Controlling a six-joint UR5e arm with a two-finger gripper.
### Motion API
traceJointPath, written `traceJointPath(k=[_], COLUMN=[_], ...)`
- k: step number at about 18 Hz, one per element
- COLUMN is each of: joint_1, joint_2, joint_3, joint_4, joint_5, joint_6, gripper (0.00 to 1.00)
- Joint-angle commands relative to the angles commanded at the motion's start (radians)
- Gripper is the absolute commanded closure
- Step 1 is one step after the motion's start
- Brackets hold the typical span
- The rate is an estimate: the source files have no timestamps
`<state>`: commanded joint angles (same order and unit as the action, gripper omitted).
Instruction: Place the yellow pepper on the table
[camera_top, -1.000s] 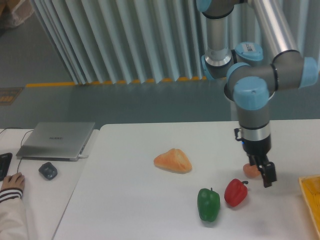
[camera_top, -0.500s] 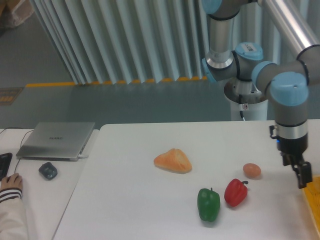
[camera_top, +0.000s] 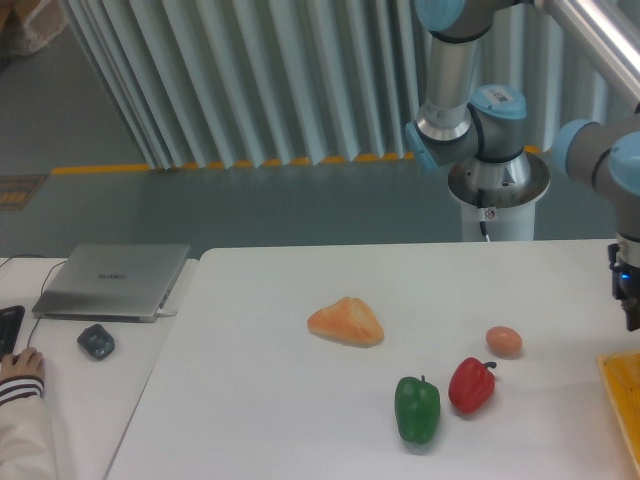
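I get even, diffuse overhead light; the large white smooth table (camera_top: 300, 420) reads bright without blowing out. Soft faint shadows sit under the glossy green bell pepper (camera_top: 417, 408) and glossy red bell pepper (camera_top: 471, 385), each carrying a small highlight. My feed is slightly soft, low-resolution throughout.

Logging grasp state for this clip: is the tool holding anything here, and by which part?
Cannot be told: the tool is cut off at the right edge, only the wrist showing. No yellow pepper is in view.

Tabletop (camera_top: 280, 400): white, smooth, matt. Red pepper (camera_top: 471, 385) and green pepper (camera_top: 417, 408): glossy skin. Laptop (camera_top: 113, 280): brushed grey metal. My arm (camera_top: 470, 70): polished metal tube.
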<state>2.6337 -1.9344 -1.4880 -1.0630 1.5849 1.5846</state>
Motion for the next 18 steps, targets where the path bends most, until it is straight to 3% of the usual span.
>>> traceJointPath(k=[5,12,18], joint_1=[0.088,0.117,0.137], joint_2=[-0.024,-0.098,-0.135], joint_3=[0.014,0.061,0.080], joint_4=[0.002,0.069,0.072], joint_5=[-0.092,-0.088,-0.071], joint_6=[-0.023,-0.017,-0.017], gripper=[0.00,0.00,0.00])
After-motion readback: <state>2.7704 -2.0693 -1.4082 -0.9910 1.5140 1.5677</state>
